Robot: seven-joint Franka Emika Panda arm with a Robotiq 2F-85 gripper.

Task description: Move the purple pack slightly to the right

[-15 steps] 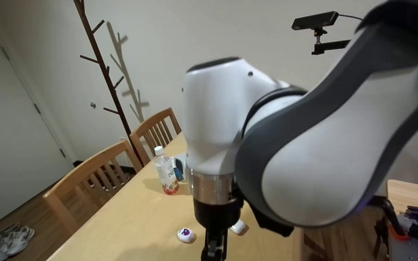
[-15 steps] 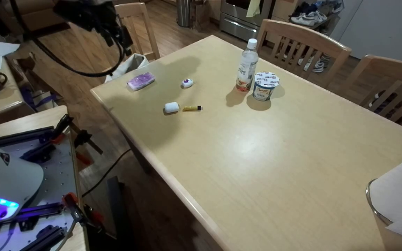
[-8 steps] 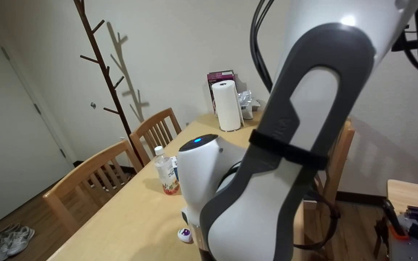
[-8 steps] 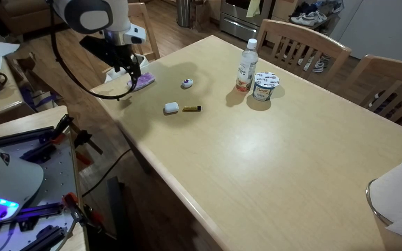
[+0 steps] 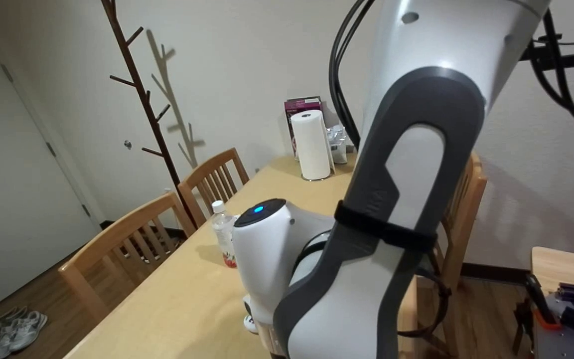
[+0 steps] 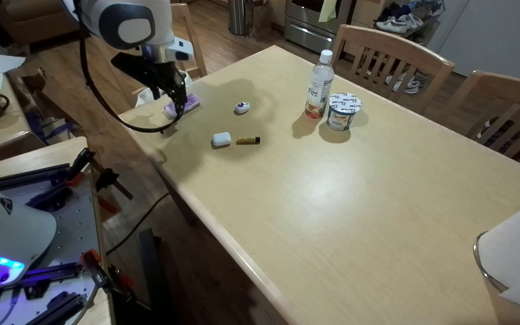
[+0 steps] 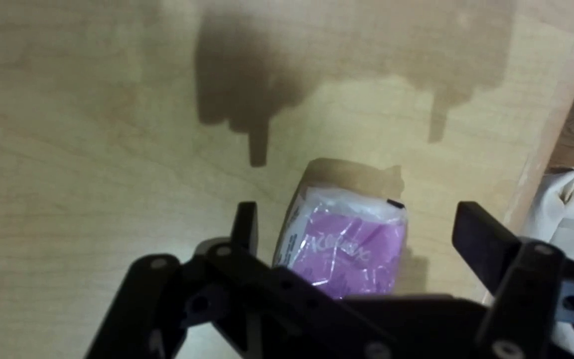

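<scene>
Lilac-and-white soft pack in glossy clear film (image 7: 351, 247) lies flat on the pale wood-grain table (image 6: 377, 216), near one corner. Film creased; white band at one end, pale lettering across the lilac face. My black two-fingered gripper (image 7: 359, 229) has its fingers well apart, one off each side of the pack, bare tabletop showing in both gaps; its body hides the pack's near end in the wrist view. Fingertip height above the table: I can't judge it well from this feed. In an exterior view the gripper points down and covers part of the pack, a black cable (image 6: 102, 103) hanging in a loop beside it. The white-and-grey jointed arm (image 5: 374, 199) stands bent, its long link slanting steeply down over the table. Farther out: small white rounded piece with a purple spot (image 6: 242, 108); white rounded case (image 6: 222, 139), just beside it a short yellow tube with dark cap (image 6: 246, 140); then a clear plastic bottle with white cap (image 6: 318, 88) near a blue-and-white cup (image 6: 341, 115).
</scene>
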